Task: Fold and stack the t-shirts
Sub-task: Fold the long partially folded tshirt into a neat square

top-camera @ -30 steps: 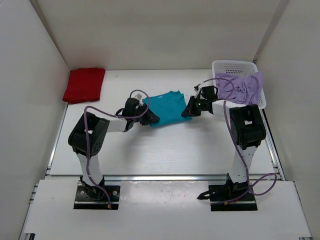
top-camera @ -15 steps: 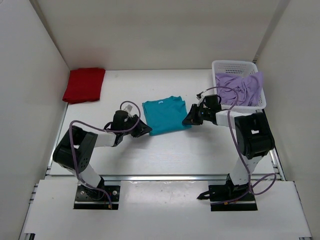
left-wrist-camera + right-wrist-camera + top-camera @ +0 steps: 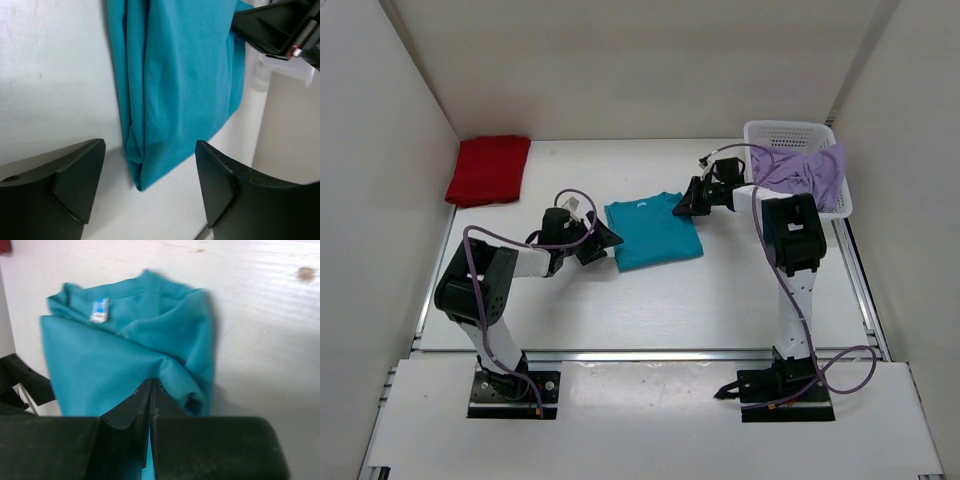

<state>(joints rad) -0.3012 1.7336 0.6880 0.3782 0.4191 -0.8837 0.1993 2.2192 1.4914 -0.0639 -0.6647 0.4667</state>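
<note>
The teal t-shirt (image 3: 651,232) lies folded mid-table, its white label (image 3: 100,310) showing at the collar. My right gripper (image 3: 681,206) is at its far right corner, shut, with a pucker of teal cloth (image 3: 115,360) pinched at the tips (image 3: 151,382). My left gripper (image 3: 603,240) stands open just off the shirt's near left corner (image 3: 137,180), nothing between its fingers (image 3: 150,145). The red t-shirt (image 3: 488,168) lies folded at the far left. The lavender t-shirt (image 3: 805,175) is crumpled in and over the basket.
A white mesh basket (image 3: 790,130) stands at the far right corner, against the right wall. White walls close in the table on the left, back and right. Both arms' cables loop above the table near the teal shirt.
The left gripper has let go of the teal shirt, opened wide and drawn back a little. The right gripper has moved from the shirt's near right edge to its far right corner and shut again.
</note>
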